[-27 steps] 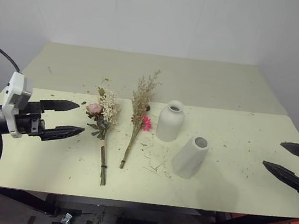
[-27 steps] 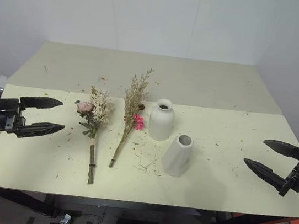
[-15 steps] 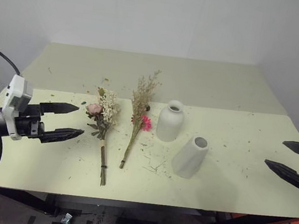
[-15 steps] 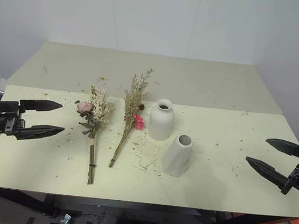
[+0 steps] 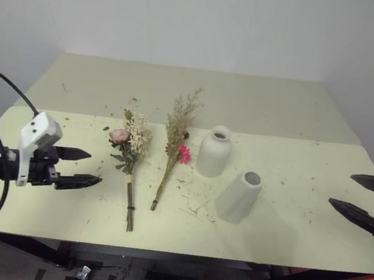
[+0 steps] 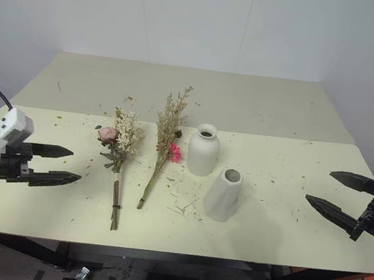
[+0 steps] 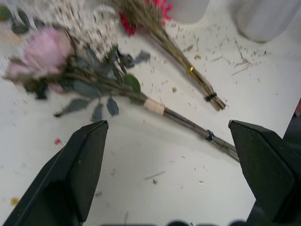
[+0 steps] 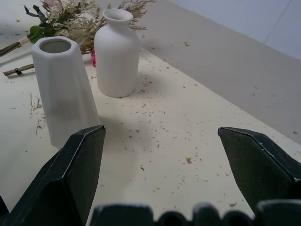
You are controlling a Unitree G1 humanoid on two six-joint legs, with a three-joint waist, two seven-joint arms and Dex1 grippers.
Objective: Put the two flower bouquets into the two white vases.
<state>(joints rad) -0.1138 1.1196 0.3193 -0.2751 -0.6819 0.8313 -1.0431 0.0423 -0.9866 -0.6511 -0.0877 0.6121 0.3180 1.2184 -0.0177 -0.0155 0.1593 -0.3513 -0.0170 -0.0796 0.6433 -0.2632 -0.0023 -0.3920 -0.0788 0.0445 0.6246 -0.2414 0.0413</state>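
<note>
Left gripper [image 5: 84, 169]: spread, empty, left of frame.
Right gripper [image 5: 362, 198]: spread, empty, right edge.
Bouquets: rose bunch [image 5: 130, 147], daisy bunch [image 5: 175, 140], flat, centre-left.
Vases: bottle [image 5: 214, 151], cone [image 5: 239, 196], centre.
Risk: thin stems slipping; cone tipping.

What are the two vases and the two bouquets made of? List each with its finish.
Bottle vase and cone vase: likely ceramic, matte white, opaque with no glare. Rose bouquet: looks like dried plant matter, with cream sprigs and bound stems. Daisy bouquet: dried tan grasses, with crumbs shed on the table.
</note>
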